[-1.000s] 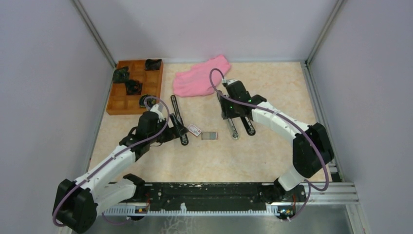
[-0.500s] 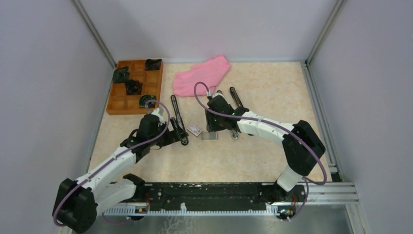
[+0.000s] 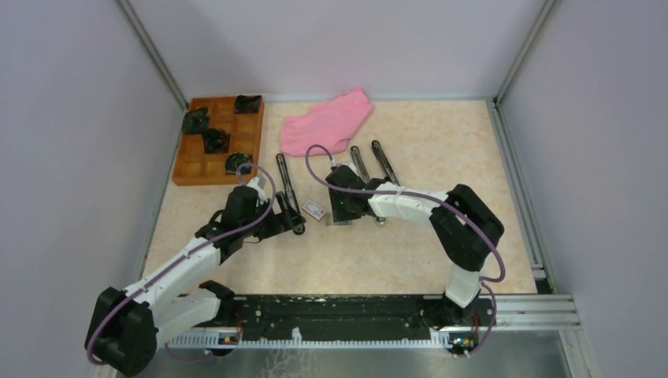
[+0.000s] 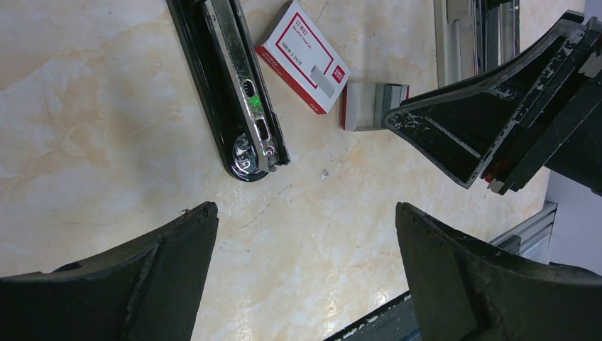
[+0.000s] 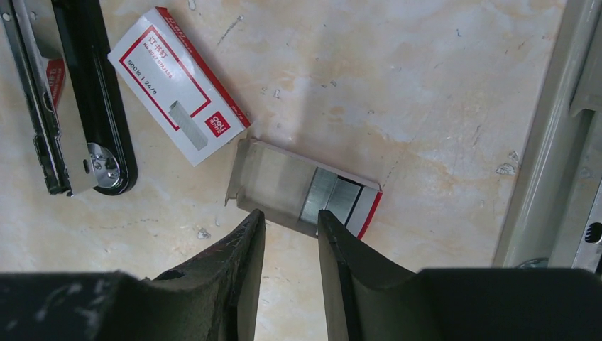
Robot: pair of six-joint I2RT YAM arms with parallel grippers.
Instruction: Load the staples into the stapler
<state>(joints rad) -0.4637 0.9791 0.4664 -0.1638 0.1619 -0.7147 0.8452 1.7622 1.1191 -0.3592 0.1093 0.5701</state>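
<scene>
Silvery-grey metal staples (image 5: 334, 195) lie in their opened red-edged tray (image 5: 270, 181) on the marbled worktop (image 5: 426, 85), beside a white-and-red staple box (image 5: 177, 85). Loading looks not yet begun. The right claw (image 5: 291, 224) points down at the tray's near edge, jaws a slit apart; whether they pinch it I cannot tell. The left claw (image 4: 305, 213) hovers near the black stapler (image 4: 234, 85), spread wide, empty.

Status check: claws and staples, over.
Left claw wide open, empty, near opened stapler. Right claw narrow, tips at staples, nothing gripped. Staple box alongside, not blocking.
</scene>
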